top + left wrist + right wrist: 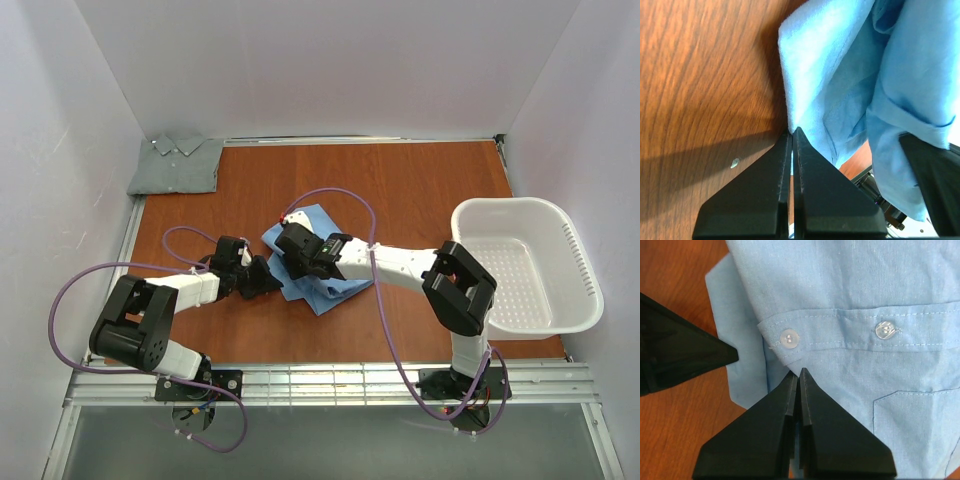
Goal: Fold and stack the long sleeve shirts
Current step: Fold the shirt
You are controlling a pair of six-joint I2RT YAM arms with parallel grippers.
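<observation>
The light blue shirt is seen bunched in the middle of the tabletop, its long axis laid on a diagonal from far left to near right. In the right wrist view a buttoned band is shown running across the cloth, with two clear buttons on it and a pocket seam below. The right hand is set on top of this shirt, its fingers pressed together with the tips just under the band; whether cloth is caught between them cannot be told. The left hand is placed at the shirt's left edge, its fingers likewise pressed together, the tips touching a folded edge of the blue cloth where it meets the wood. The grey-green shirt is laid folded flat in the far left corner, well apart from the blue one, its collar turned toward the far wall and its longer side lying left to right. The tabletop is made of reddish-brown wood grain and is enclosed by plain white walls on three sides, with a metal rail along the near edge. A white plastic laundry basket is set at the right edge.
</observation>
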